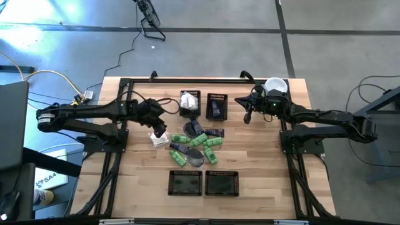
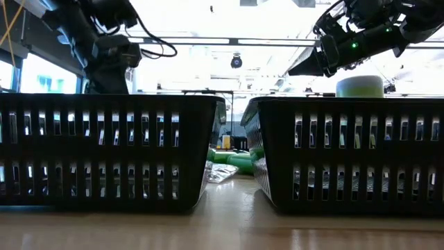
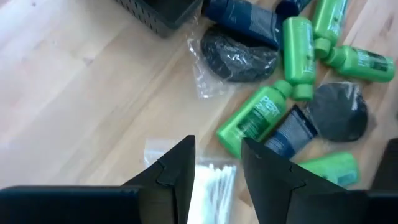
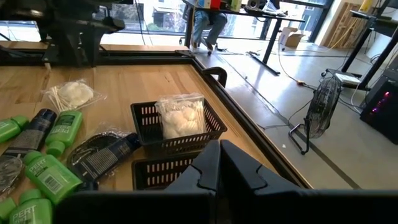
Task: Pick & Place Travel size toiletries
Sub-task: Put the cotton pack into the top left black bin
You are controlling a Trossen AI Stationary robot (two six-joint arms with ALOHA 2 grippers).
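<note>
The travel size toiletries lie in a heap (image 1: 197, 145) mid-table: bright green bottles (image 3: 258, 115), dark blue tubes (image 3: 291, 130), a grey disc (image 3: 339, 112) and a dark piece in clear wrap (image 3: 239, 56). A clear packet of white cotton swabs (image 3: 211, 180) lies flat on the wood at the heap's left (image 1: 156, 139). My left gripper (image 3: 217, 168) hangs open above that packet (image 1: 161, 132), pointing steeply down, apart from it. My right gripper (image 4: 219, 165) is shut on nothing, held level and high at the far right (image 1: 249, 116).
Two black mesh baskets stand at the far side; the left one (image 1: 189, 103) holds a white crinkly packet (image 4: 181, 115), the right one (image 1: 217, 106) a dark piece. Two more baskets (image 1: 185, 182) (image 1: 222, 182) stand near the front edge. A pale-green cylinder with white lid (image 1: 275, 85) stands far right.
</note>
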